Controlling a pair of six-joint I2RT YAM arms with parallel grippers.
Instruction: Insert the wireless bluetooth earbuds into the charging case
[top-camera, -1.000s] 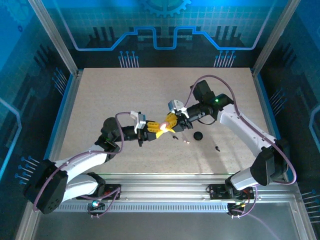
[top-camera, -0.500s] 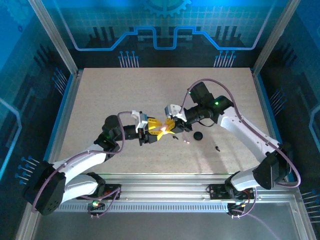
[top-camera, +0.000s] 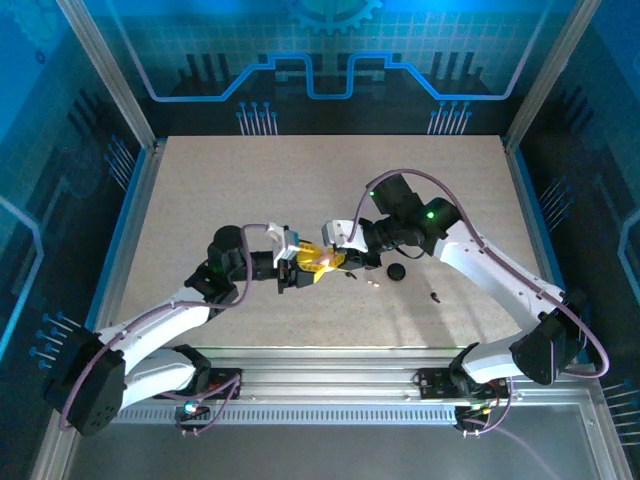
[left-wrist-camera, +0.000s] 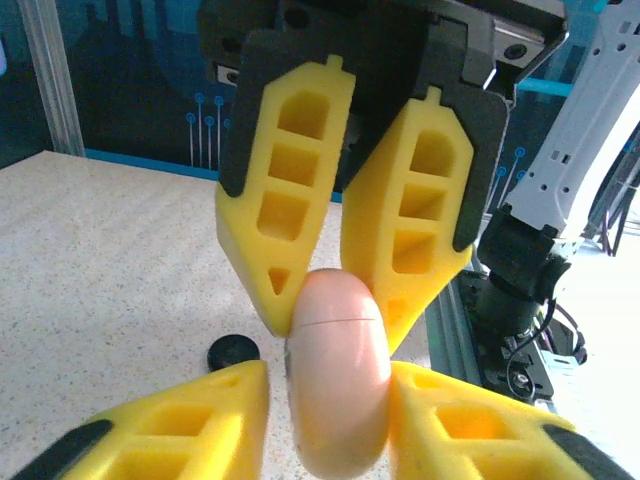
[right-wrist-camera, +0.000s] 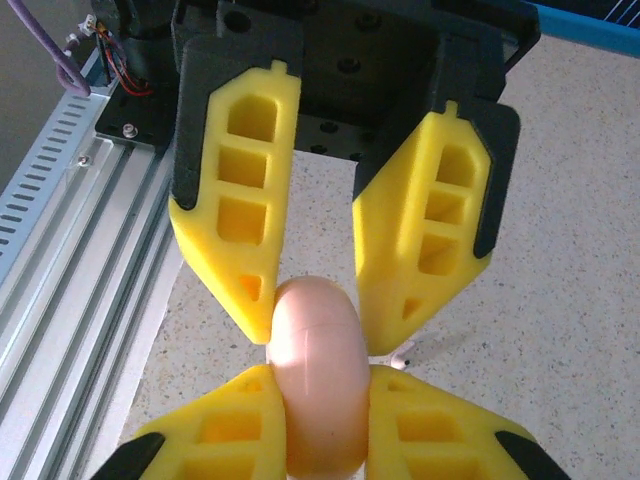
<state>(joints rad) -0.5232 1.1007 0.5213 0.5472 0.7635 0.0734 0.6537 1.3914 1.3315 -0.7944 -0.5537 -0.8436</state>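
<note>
Our left fingers (left-wrist-camera: 170, 425) are open around the near end of the pinkish charging case (left-wrist-camera: 335, 400), whose lid is closed. Just past them our right fingers (left-wrist-camera: 285, 220) pinch its far end from the opposite side. Both arms bend inward, so the left gripper (top-camera: 303, 266) and right gripper (top-camera: 337, 258) meet tip to tip above the table (top-camera: 200, 190). To their right a black round case (top-camera: 397, 271) lies on the table, with a whitish earbud (top-camera: 372, 283) near it and a black earbud (top-camera: 436, 296) farther right, all apart from the fingers.

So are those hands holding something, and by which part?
Only the right hand: it pinches one pinkish round case across its faces, at one end; the left fingers are open around the other end.
</note>
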